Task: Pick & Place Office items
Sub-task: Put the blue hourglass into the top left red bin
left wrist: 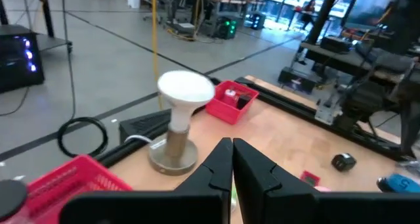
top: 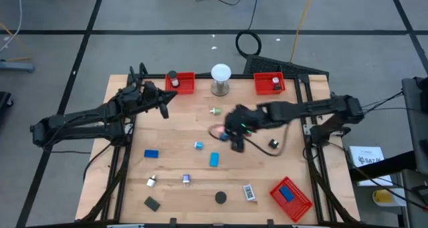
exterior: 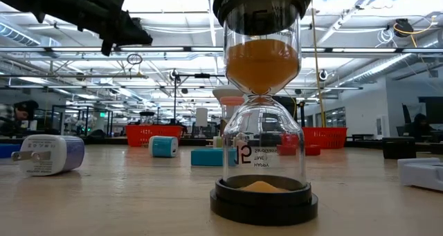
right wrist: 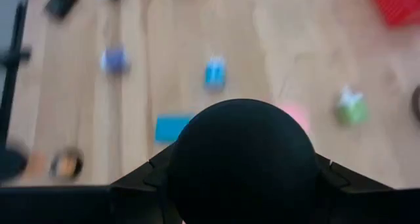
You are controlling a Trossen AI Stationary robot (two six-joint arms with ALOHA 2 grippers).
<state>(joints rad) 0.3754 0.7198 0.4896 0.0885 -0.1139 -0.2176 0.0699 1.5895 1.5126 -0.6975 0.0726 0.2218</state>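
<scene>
**Sorting partly done; right arm carries a dark round item over table centre**

Progress, judged from the high view: a few office items already sit in trays. The red tray at 11 o'clock (top: 189, 89) holds a dark disc-like piece and something white; the red tray at 1 o'clock (top: 262, 85) holds a small dark piece; the red tray at 5 o'clock (top: 301, 202) holds a blue block. Most items are still loose on the table (top: 180, 131): a blue block (top: 151, 154) at 8 o'clock, a blue piece (top: 214, 160) near centre, a black disc (top: 220, 198) at 6 o'clock, a green-and-white plug-in charger toward 12. The bulk of the job is left.

Right gripper (top: 236, 140) hangs over table centre, fingers clamped around a black round object (right wrist: 243, 161). Left gripper (left wrist: 232, 159) hovers near 10 o'clock, fingers pressed together, empty, facing the white globe (left wrist: 186, 90).

Hard to make out: the held object fills the right wrist view, so its shape below the dome is hidden. The pink item (top: 219, 130) is half covered by the right arm. Low view is blocked by an hourglass (exterior: 261, 104).
</scene>
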